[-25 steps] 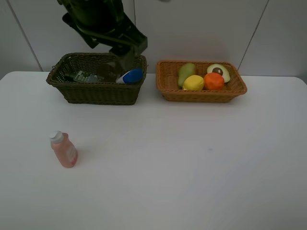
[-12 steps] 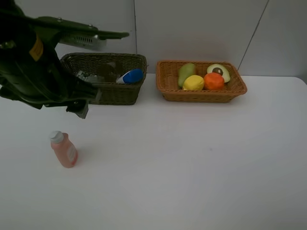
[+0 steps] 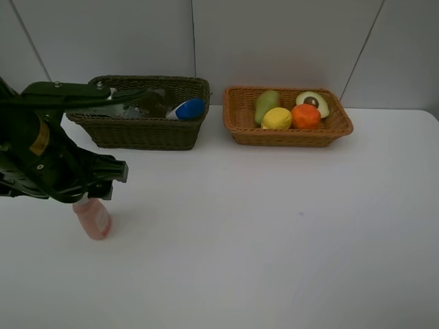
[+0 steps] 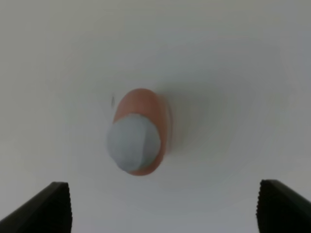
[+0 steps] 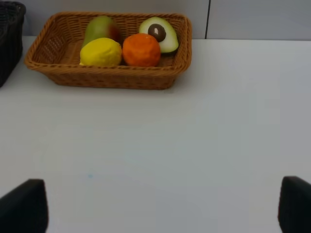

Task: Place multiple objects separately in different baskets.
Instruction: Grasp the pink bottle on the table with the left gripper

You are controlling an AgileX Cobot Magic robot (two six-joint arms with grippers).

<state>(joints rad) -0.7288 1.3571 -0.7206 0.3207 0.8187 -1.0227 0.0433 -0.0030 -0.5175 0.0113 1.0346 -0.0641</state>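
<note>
1. Both grippers stand with their fingers spread wide and nothing between them: the left gripper (image 4: 163, 206) hangs above the pink bottle (image 4: 140, 131), its two dark fingertips (image 4: 46, 208) well out to either side of it, and the right gripper (image 5: 155, 206) hangs over bare table with only its fingertips (image 5: 22, 206) showing.
2. White table (image 3: 274, 233) carries everything.
3. Dark left arm (image 3: 41, 157) fills the left of the exterior high view, covering the bottle's cap.
4. Dark brown-green basket (image 3: 144, 130) sits at the back left; the white blue-capped bottle (image 3: 186, 109) lies inside at its right end, and other items in it are too dim to name.
5. Light orange basket (image 3: 288, 135) sits just to its right, apart from it, holding four fruits.
6. Green-red mango (image 3: 265, 103) is at that basket's back left, the avocado half (image 3: 314, 102) at the back right.
7. Yellow lemon (image 3: 276, 118) and orange (image 3: 306, 116) sit side by side in front, touching.
8. Pink bottle stands upright on the table, well in front of the dark basket.
</note>
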